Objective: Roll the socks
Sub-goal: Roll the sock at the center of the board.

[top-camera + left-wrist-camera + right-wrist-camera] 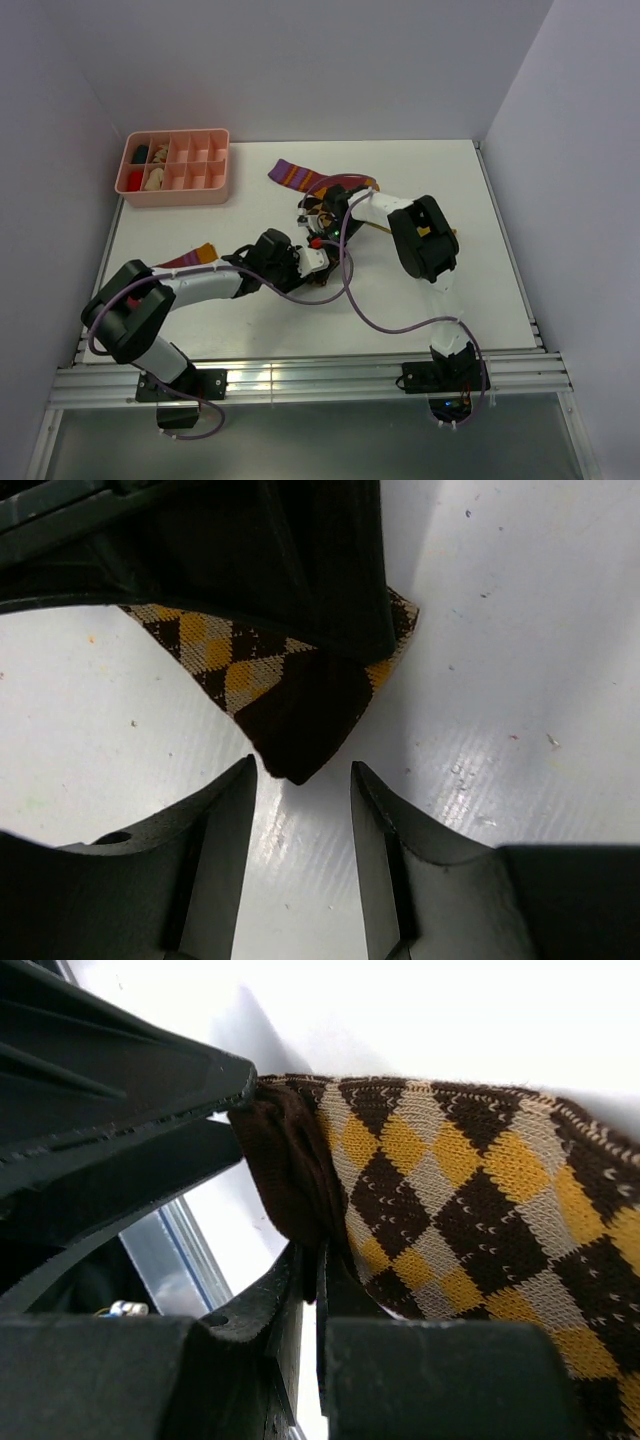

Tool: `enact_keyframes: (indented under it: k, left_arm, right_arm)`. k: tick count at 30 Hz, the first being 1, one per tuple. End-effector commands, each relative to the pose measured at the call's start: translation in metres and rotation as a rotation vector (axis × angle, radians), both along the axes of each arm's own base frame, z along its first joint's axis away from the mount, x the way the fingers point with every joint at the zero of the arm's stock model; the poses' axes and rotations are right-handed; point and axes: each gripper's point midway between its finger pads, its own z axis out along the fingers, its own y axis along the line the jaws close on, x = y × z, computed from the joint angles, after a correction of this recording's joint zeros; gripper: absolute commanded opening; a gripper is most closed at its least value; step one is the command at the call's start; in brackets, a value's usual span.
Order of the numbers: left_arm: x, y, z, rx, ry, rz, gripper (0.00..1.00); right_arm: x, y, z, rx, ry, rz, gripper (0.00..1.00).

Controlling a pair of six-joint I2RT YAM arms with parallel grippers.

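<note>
the diamond-check sock [470, 1190] lies near the middle of the surface [490, 190]; the right pincer [318, 1260] is pressed together on its dark brown end, with fabric bunched at the fingertips; the left pincer [300, 815] stands spread just short of the sock's dark corner, and touches nothing that i can see; a maroon sock [300, 177] with a purple cuff lies toward the far edge; an orange-toed sock [198, 254] shows partly, nearer the left edge; the main risk, as i judge it: the right grip seems to hold only a thin fold, so a pull to start the roll could slip it free; the left pincer, closing from here, could catch just the tip or strike the right fingers, which sit close over the sock; a loosely started roll would likely unwind
</note>
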Motion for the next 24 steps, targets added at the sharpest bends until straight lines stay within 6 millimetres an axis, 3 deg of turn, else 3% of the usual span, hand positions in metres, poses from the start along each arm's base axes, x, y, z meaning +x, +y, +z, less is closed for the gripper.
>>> enact_keyframes:
  k: [1, 5, 12, 24]
  left_arm:
    - [0.023, -0.019, 0.02, -0.025, -0.101, -0.035, 0.48]
    - [0.028, -0.029, 0.023, -0.042, -0.109, -0.055, 0.48]
    - [0.035, -0.041, 0.023, -0.052, -0.116, -0.085, 0.48]
    - [0.021, -0.048, 0.004, 0.032, -0.104, -0.157, 0.47]
  right_arm:
    - [0.028, -0.021, -0.024, -0.089, -0.102, 0.022, 0.0]
    - [0.042, -0.022, -0.022, -0.088, -0.119, 0.016, 0.0]
    - [0.044, -0.024, -0.023, -0.067, -0.107, 0.019, 0.0]
    - [0.042, -0.023, -0.02, -0.044, -0.101, 0.018, 0.0]
